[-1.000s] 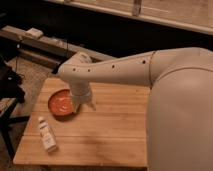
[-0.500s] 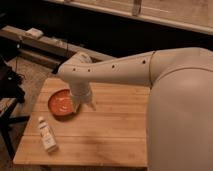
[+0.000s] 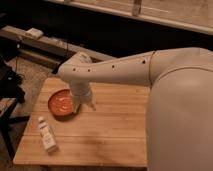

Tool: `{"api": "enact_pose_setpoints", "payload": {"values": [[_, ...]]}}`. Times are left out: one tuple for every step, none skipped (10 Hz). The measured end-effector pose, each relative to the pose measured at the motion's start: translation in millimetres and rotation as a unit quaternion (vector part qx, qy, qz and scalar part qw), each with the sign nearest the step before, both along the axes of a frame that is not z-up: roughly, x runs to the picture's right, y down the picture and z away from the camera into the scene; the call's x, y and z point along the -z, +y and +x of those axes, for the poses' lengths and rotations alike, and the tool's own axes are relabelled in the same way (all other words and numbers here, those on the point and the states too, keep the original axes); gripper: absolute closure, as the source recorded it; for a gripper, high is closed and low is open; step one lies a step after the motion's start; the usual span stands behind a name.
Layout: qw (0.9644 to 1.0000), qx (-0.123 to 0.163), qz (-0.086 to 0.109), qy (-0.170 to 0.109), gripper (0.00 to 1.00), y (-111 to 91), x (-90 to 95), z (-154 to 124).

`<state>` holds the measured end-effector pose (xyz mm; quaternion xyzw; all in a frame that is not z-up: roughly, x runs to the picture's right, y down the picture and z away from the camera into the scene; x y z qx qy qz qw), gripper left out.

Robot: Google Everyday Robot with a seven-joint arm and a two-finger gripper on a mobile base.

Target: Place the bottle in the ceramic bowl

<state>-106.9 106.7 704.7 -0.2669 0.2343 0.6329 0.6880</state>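
Note:
The small white bottle (image 3: pixel 47 134) lies on its side on the wooden table (image 3: pixel 110 135) near the front left corner. The orange-red ceramic bowl (image 3: pixel 62 103) sits on the table's left side, behind the bottle. My gripper (image 3: pixel 85 101) hangs from the white arm just right of the bowl, at its right rim, and well apart from the bottle. It holds nothing that I can see.
My large white arm (image 3: pixel 150 70) and body (image 3: pixel 185 125) fill the right side of the view. A dark bench or shelf (image 3: pixel 45 45) with a small white object runs behind the table. A black stand (image 3: pixel 7 85) is at the left edge.

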Motion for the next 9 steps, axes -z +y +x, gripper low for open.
{"api": "enact_pose_setpoints", "payload": {"values": [[0.9999,0.011,-0.002,-0.012,0.35,6,0.0,-14],[0.9994,0.025,-0.004,-0.023,0.35,14,0.6,-29],[0.9987,0.037,-0.007,-0.034,0.35,25,1.9,-47],[0.9972,0.056,-0.011,-0.049,0.35,42,3.8,-71],[0.9953,0.072,-0.012,-0.064,0.35,56,5.5,-90],[0.9937,0.081,-0.015,-0.076,0.35,66,6.4,-104],[0.9913,0.093,-0.019,-0.09,0.35,79,5.6,-119],[0.9881,0.108,-0.024,-0.107,0.35,92,0.9,-134],[0.985,0.121,-0.028,-0.119,0.35,103,-3.2,-146]]}}
